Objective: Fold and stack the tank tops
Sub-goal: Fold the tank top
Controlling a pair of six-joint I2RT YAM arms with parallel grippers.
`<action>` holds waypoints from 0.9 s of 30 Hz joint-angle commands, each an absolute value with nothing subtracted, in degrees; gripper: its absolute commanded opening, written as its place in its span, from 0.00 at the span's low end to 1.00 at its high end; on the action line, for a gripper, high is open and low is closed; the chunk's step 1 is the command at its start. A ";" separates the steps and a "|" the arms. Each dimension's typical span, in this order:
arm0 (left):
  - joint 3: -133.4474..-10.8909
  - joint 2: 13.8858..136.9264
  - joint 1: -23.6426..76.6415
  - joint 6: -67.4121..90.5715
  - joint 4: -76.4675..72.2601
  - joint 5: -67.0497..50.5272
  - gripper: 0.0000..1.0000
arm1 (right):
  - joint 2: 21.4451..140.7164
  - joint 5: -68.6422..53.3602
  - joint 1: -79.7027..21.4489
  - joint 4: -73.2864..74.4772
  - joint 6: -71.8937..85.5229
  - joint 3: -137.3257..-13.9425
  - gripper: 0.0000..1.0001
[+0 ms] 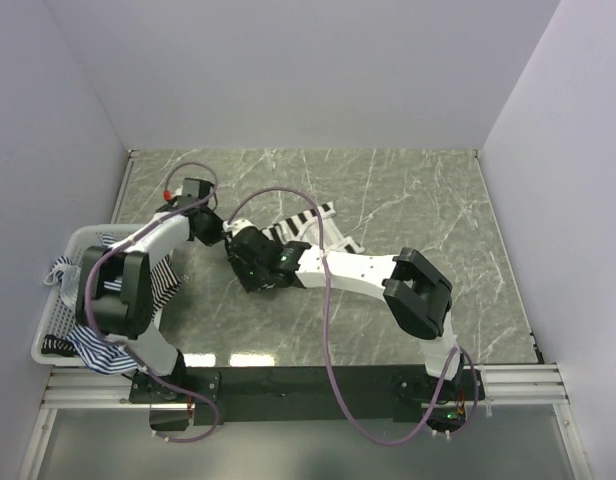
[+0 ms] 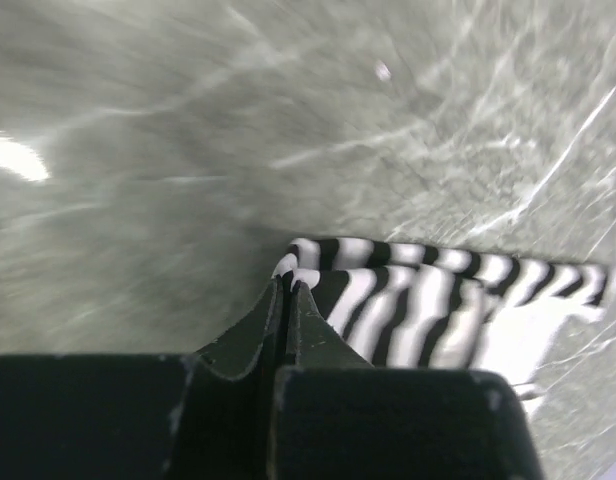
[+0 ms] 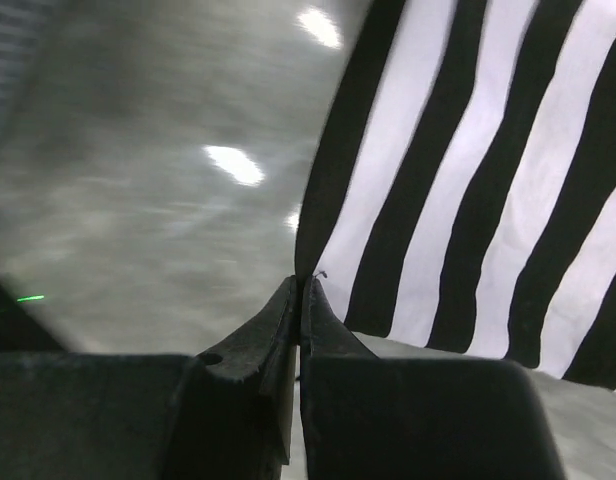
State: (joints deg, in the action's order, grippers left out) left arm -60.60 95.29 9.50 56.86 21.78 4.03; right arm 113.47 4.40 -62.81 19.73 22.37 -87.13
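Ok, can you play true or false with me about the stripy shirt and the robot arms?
1. The left gripper and right gripper both pinch the black-and-white tank top. True.
2. The white basket sits by the right arm. False: it is at the table's left edge, beside the left arm.
3. The basket is empty. False: blue-striped tops lie in it.
4. The black-and-white tank top is outside the basket. True.

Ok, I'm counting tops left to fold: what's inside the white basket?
Striped cloth spills over the basket rim; the left arm hides most of the inside, so no count.
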 commanded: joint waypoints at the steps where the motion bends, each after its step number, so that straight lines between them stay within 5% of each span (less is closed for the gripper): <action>1: -60.64 88.17 7.12 56.52 25.74 8.61 0.01 | 111.44 -4.39 -65.82 16.17 26.71 -92.27 0.00; 12: -73.82 88.75 8.78 51.07 30.23 2.91 0.01 | 105.57 -10.45 -62.33 8.89 32.51 -89.48 0.00; 27: -93.86 102.82 22.66 53.79 34.45 4.92 0.01 | 87.55 -22.77 -48.43 -14.85 43.24 -56.10 0.00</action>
State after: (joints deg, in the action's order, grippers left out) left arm -88.99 101.01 20.78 52.47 36.97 3.31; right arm 92.49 -17.72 -48.77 -9.08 40.12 -60.14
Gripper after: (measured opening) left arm 0.028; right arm 0.043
